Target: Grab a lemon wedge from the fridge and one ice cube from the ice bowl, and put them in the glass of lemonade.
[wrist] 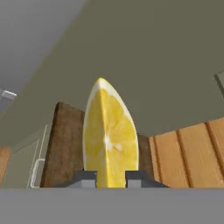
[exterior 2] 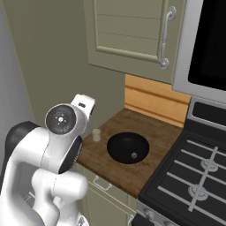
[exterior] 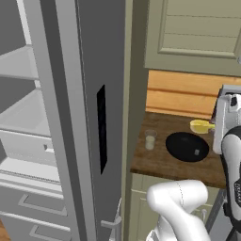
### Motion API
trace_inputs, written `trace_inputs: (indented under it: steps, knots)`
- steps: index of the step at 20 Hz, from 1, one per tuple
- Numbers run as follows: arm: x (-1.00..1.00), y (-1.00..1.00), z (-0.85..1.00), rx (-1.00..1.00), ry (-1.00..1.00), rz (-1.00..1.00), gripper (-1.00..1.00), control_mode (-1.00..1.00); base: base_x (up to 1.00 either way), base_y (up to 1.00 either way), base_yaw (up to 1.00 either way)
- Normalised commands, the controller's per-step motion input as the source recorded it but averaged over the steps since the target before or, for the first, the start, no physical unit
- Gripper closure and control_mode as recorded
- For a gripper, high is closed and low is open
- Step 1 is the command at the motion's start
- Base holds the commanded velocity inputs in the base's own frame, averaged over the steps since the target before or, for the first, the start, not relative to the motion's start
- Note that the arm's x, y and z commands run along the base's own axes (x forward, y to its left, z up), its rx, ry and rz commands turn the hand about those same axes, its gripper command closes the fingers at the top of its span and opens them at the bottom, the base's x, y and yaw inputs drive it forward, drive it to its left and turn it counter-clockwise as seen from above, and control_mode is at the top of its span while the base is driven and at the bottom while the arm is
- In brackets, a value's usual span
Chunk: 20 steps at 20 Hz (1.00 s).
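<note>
My gripper (wrist: 110, 178) is shut on the lemon wedge (wrist: 109, 140), a bright yellow piece standing up between the two dark fingertips (wrist: 89, 178). From the left base view the lemon wedge (exterior: 201, 125) hangs over the counter just beyond the far right rim of the ice bowl (exterior: 187, 146). That black bowl holds one small ice cube (exterior: 196, 151). The glass of lemonade (exterior: 150, 140) stands left of the bowl, near the wall. The fridge (exterior: 89, 117) is open at the left, its pale shelves showing. In the right base view the glass (exterior 2: 96, 134) and bowl (exterior 2: 128, 148) sit past my arm.
The wooden counter (exterior: 160, 164) is narrow, shut in by the fridge's side wall on the left and a black stove (exterior 2: 194, 176) on the right. Olive-green cabinets (exterior 2: 128, 31) hang above, and a wood-panel backsplash (exterior: 183, 94) runs behind.
</note>
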Motion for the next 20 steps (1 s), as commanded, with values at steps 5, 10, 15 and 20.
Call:
trace_inputs:
  steps: [5, 10, 15, 20]
  knots:
    - [0.0, -0.1, -0.22, -0.41, -0.16, 0.31, 1.0, -1.0, 0.0, 0.0, 0.0]
    - [0.03, -0.12, -0.19, -0.29, -0.28, 0.45, 1.0, -1.0, 0.0, 0.0, 0.0]
    - [0.17, 0.0, -0.36, -0.36, -0.17, 0.46, 1.0, -1.0, 0.0, 0.0, 0.0]
    - [0.23, 0.0, -0.52, -0.41, -0.15, 0.42, 1.0, -1.0, 0.0, 0.0, 0.0]
